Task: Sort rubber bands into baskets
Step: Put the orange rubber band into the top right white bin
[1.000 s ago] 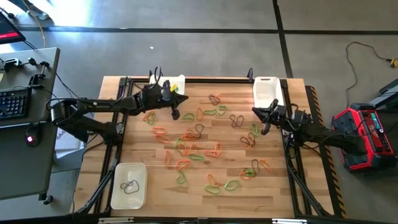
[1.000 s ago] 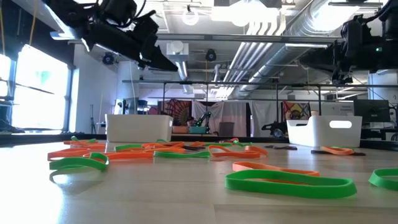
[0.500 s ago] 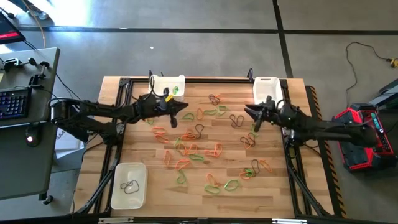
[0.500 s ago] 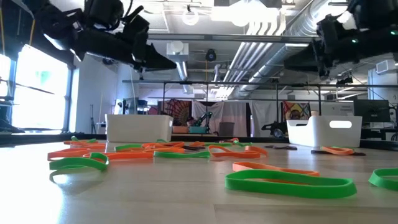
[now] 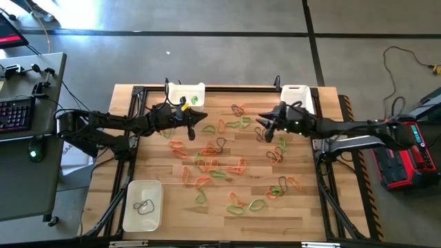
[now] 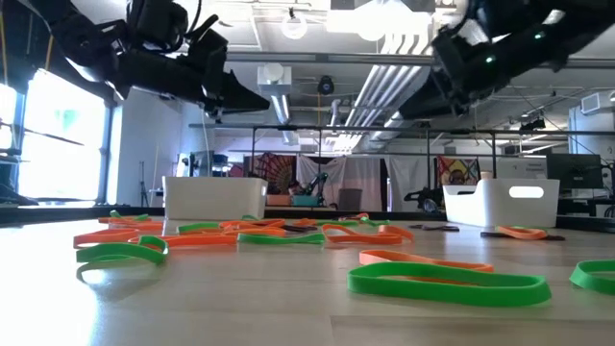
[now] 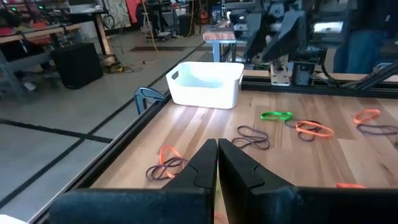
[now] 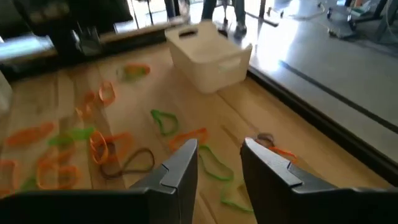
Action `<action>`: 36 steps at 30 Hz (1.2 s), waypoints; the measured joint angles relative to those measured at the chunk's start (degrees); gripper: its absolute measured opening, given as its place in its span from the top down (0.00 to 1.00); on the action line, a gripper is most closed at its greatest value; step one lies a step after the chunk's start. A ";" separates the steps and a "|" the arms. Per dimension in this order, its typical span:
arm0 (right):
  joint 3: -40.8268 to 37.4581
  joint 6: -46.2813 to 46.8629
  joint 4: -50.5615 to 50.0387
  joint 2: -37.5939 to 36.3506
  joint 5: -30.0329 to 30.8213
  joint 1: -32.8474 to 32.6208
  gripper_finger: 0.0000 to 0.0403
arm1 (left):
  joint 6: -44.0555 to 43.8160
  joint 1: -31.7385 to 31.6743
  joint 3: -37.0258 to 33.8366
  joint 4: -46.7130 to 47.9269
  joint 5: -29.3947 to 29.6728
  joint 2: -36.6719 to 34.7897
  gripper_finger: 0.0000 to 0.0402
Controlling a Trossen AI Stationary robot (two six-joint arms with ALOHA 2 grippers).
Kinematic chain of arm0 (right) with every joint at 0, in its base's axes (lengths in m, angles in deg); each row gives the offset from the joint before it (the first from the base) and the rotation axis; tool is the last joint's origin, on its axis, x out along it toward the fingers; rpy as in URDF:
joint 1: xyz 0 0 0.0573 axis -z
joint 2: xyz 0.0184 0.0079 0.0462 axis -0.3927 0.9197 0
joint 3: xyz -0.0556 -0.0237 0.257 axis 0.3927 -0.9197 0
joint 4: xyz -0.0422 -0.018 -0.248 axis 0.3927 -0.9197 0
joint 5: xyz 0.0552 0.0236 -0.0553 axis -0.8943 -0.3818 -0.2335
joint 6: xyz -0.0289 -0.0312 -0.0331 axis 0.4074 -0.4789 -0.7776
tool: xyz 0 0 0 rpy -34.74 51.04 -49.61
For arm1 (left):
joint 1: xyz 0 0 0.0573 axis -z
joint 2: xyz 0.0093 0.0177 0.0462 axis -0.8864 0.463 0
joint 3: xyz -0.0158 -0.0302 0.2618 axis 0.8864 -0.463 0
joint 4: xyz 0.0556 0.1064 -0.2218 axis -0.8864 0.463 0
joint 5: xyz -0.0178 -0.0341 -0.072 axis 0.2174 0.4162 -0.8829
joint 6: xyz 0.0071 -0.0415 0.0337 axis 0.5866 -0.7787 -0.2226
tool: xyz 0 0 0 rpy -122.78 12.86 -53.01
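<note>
Table: wooden table [image 5: 303,207] in a workshop room; rubber bands [image 5: 220,165] strewn loose across its middle, awaiting sorting
Baskets: three white tubs at the edges, likely one per colour; near-left basket [image 5: 142,204] has a dark band in it, far-left one a green band (the rest lie on the wood)
Right gripper [image 5: 265,127]: fingers parted, empty; hovering over bands just below and ahead of it
Left gripper [image 5: 200,117]: clenched, nothing visibly held; far basket [image 5: 186,93] just behind it

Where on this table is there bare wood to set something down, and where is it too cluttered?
Free: the near right corner of the table, past the last rubber bands, and the left strip between the far left basket and the near left basket. Crowded: the middle, from under both arms down to the near edge.
</note>
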 joint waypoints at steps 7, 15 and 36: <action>4.60 0.68 0.27 11.87 -0.19 0.00 0.71 | -0.25 0.41 0.00 1.49 -1.71 0.00 0.99; 14.32 2.31 -1.55 26.33 0.43 3.31 0.71 | -2.38 1.57 0.02 0.39 -2.03 0.00 0.99; 42.00 0.50 -25.49 55.48 -7.63 20.94 0.71 | -1.58 4.70 0.02 2.43 0.15 0.00 0.99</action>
